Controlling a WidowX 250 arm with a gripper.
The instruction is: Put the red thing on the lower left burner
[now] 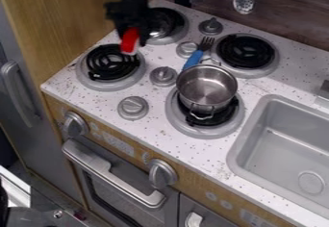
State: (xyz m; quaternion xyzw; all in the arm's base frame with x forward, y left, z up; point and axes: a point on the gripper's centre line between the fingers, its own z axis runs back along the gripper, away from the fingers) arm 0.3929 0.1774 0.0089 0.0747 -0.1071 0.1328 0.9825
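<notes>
The black two-finger gripper (130, 28) hangs over the left part of the stove, closed on a bright red, rounded thing (130, 40) that pokes out below it. The red thing appears at the upper right edge of the lower left burner, a black coil (113, 61) in a grey ring; how high above it I cannot tell.

From the left: a grey door with a curved grey handle (18, 94), then a light brown wooden panel (63, 10) beside the stove. Partly behind the gripper is the upper left burner (172, 35), with something dark and shiny on it (too blurred to name). Grey knobs stand on the speckled white stovetop (157, 127), one of them (163, 76) between the two lower burners. A fork with a blue handle (192, 60) lies tilted behind the pot, its dark tines up near the upper right burner, another black coil (245, 51). The small shiny metal pot (206, 87) stands upright on the lower right burner (184, 125), well apart from the red thing. A metal slotted spoon (244, 2) hangs at the back wall, and a grey sink (283, 142) is set in at the far right.
</notes>
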